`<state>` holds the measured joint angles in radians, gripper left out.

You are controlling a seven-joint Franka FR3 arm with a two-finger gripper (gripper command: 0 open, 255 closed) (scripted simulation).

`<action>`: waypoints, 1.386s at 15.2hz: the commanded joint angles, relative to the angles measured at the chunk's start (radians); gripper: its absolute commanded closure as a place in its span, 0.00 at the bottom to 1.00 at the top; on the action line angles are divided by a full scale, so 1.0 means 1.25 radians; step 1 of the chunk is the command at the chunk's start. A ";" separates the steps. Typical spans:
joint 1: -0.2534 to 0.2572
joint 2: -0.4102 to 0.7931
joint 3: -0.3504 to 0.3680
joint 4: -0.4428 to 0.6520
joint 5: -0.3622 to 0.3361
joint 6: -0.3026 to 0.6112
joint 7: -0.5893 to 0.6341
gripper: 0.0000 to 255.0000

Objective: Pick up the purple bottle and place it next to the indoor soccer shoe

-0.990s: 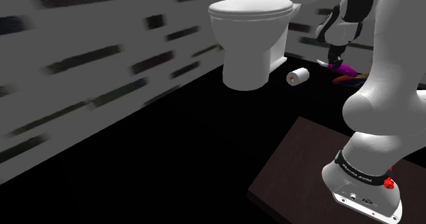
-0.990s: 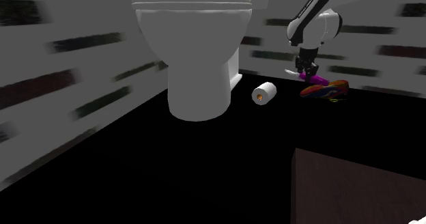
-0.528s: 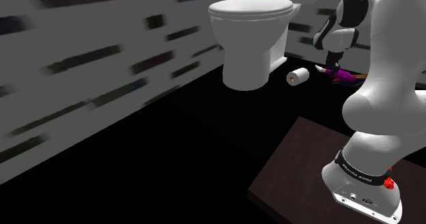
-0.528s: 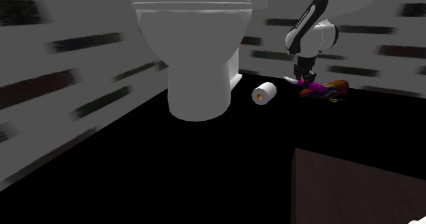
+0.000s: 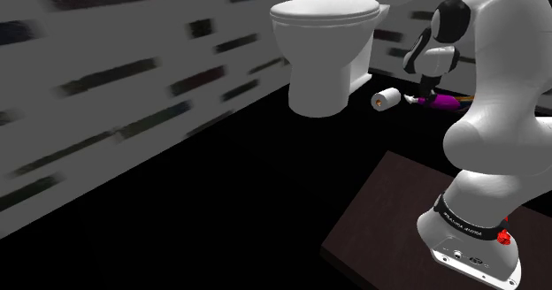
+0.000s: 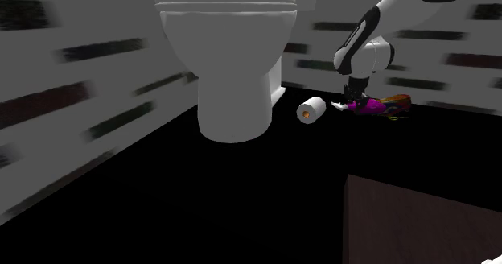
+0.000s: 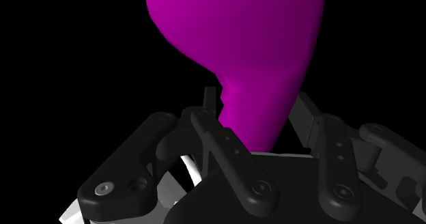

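Observation:
The purple bottle (image 6: 367, 107) with a white cap lies level, low over the black floor, right beside the multicoloured soccer shoe (image 6: 396, 103). My black gripper (image 6: 355, 94) comes down on it from above and is shut on it. In the shoulder view the gripper (image 5: 429, 91) sits over the bottle (image 5: 440, 103), and the shoe (image 5: 462, 96) is mostly hidden behind the bottle. In the wrist view the bottle (image 7: 252, 45) runs out from between the fingers (image 7: 213, 123) of the gripper (image 7: 263, 123), which clasp its narrow end.
A white toilet (image 5: 325, 49) stands at the shoulder view's left of the gripper, with a toilet paper roll (image 5: 386, 99) lying on the floor between them. Grey tiled walls run behind. My dark stand (image 5: 389, 217) is at the lower right.
My gripper has gone down and to the views' left with the bottle, from above the shoe to floor height beside it. The shoe and the paper roll have stayed put.

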<state>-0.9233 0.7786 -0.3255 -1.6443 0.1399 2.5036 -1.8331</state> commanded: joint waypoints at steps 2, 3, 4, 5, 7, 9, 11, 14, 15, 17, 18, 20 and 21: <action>-0.003 0.021 0.005 0.002 0.005 0.019 0.001 1.00; -0.005 0.030 0.007 0.005 0.006 0.025 0.001 1.00; -0.006 0.038 0.009 0.007 0.008 0.031 0.001 1.00; -0.008 0.046 0.011 0.010 0.009 0.036 0.000 1.00; -0.011 0.063 0.015 0.016 0.012 0.047 0.000 1.00; -0.014 0.081 0.019 0.023 0.015 0.058 0.001 1.00; -0.018 0.099 0.023 0.031 0.018 0.068 0.001 1.00; -0.020 0.112 0.026 0.037 0.020 0.075 0.001 1.00; -0.020 0.112 0.026 0.037 0.020 0.075 0.001 1.00; -0.020 0.112 0.026 0.037 0.020 0.075 0.001 1.00; -0.020 0.112 0.026 0.037 0.020 0.075 0.001 1.00; -0.020 0.112 0.026 0.037 0.020 0.075 0.001 1.00; -0.020 0.112 0.026 0.036 0.020 0.077 0.001 0.00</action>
<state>-0.9482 0.9162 -0.2934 -1.5992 0.1649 2.6006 -1.8320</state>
